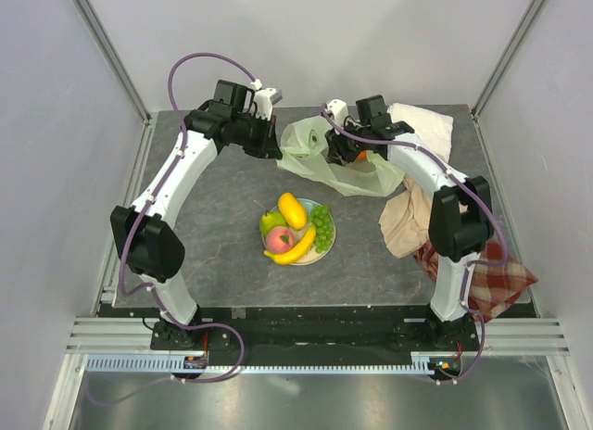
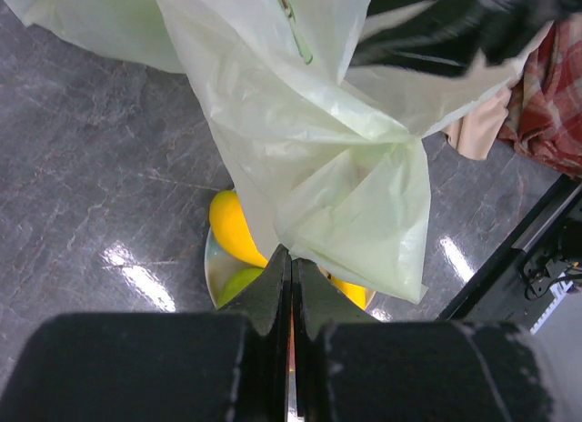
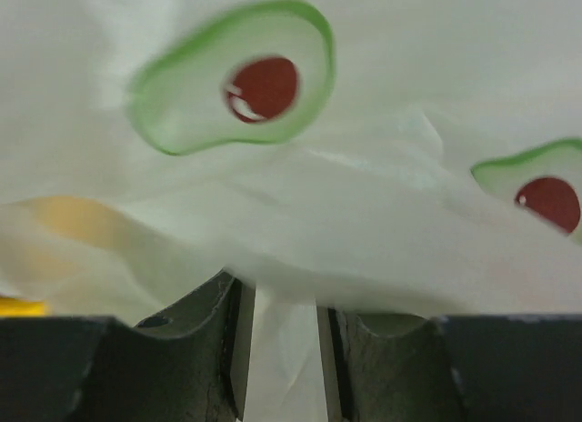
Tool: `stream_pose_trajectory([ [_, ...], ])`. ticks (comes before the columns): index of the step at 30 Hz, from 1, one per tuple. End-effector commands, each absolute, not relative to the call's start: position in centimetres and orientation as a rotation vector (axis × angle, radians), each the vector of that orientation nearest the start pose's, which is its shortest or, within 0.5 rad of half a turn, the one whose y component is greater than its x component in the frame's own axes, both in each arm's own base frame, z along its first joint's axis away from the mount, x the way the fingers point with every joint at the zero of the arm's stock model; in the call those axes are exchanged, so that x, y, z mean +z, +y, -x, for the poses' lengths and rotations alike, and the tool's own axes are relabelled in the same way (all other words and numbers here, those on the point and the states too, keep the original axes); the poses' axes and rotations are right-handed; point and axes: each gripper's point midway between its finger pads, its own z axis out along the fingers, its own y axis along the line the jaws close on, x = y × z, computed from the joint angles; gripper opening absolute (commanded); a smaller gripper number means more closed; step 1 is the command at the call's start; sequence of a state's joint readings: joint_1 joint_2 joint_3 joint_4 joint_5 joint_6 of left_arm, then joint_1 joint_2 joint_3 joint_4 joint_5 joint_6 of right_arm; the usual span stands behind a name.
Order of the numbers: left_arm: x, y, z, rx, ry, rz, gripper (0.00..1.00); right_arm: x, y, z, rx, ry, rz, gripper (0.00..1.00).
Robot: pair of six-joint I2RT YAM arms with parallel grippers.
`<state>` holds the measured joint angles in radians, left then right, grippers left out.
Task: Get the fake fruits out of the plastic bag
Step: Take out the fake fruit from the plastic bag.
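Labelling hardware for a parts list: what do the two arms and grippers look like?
The left arm and right arm have white tubular links, bulky black joint housings and a looping purple cable each. The left gripper and right gripper are black.

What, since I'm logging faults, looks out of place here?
Cloths lie crumpled in a heap at the right, the plaid one reaching the table's edge. Otherwise nothing: fruits sit on the plate, left gripper and right gripper pinch the bag.

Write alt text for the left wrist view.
The shut left hand pinches a thin translucent pale-green plastic bag that hangs over the grey table. Beneath it, a plate holds a glossy yellow plastic mango and a green pear; a red plaid cloth shows at upper right.
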<state>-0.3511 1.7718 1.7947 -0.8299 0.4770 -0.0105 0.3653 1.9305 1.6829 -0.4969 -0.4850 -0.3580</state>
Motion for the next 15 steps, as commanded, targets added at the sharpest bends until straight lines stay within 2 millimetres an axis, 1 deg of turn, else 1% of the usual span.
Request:
stream_pose_trajectory([
  [1, 24.1, -22.7, -38.6, -0.718, 2.292, -0.674, 0.02, 17.1, 23.0, -49.8, 0.469, 1.979, 0.922, 0.39],
  [2, 23.8, -22.6, -38.7, -0.704, 2.295, -0.682, 0.02, 17.0, 22.7, -50.5, 0.440, 1.982, 0.908, 0.43],
  [3, 23.5, -22.4, -38.8, -0.695, 2.302, -0.680, 0.02, 15.9, 22.3, -51.2, 0.417, 2.005, 0.894, 0.48],
  [4, 23.4, -22.4, -38.7, -0.690, 2.305, -0.686, 0.02, 15.8, 21.8, -52.0, 0.380, 2.010, 0.858, 0.53],
  [5, 23.3, -22.4, -38.6, -0.686, 2.299, -0.706, 0.02, 15.8, 21.5, -52.6, 0.365, 2.009, 0.836, 0.65],
  [6, 22.9, -22.3, -38.4, -0.687, 2.307, -0.717, 0.02, 15.1, 21.3, -53.1, 0.356, 2.018, 0.824, 0.72],
  [7, 22.7, -22.2, -38.3, -0.681, 2.311, -0.722, 0.01, 15.1, 21.0, -53.9, 0.325, 2.002, 0.806, 0.82],
  [8, 22.4, -22.1, -38.3, -0.676, 2.312, -0.738, 0.02, 14.8, 21.0, -54.4, 0.314, 1.999, 0.802, 0.85],
  [9, 22.0, -22.1, -38.2, -0.677, 2.320, -0.743, 0.02, 13.4, 21.1, -54.8, 0.307, 2.017, 0.806, 0.86],
  [10, 21.8, -22.1, -38.2, -0.677, 2.323, -0.747, 0.01, 12.9, 20.6, -55.4, 0.271, 2.026, 0.802, 0.86],
  [11, 21.6, -22.1, -38.3, -0.678, 2.331, -0.745, 0.02, 12.8, 20.3, -56.1, 0.238, 2.030, 0.784, 0.86],
  [12, 21.6, -22.2, -38.3, -0.685, 2.332, -0.742, 0.02, 11.2, 20.0, -56.7, 0.216, 2.059, 0.776, 0.86],
  [13, 21.6, -22.3, -38.3, -0.693, 2.336, -0.733, 0.02, 10.9, 19.8, -57.1, 0.197, 2.064, 0.767, 0.86],
  [14, 21.7, -22.4, -38.3, -0.700, 2.334, -0.735, 0.02, 11.0, 19.2, -57.8, 0.152, 2.064, 0.744, 0.87],
  [15, 21.7, -22.5, -38.2, -0.711, 2.334, -0.737, 0.02, 10.2, 18.8, -58.2, 0.132, 2.078, 0.739, 0.87],
])
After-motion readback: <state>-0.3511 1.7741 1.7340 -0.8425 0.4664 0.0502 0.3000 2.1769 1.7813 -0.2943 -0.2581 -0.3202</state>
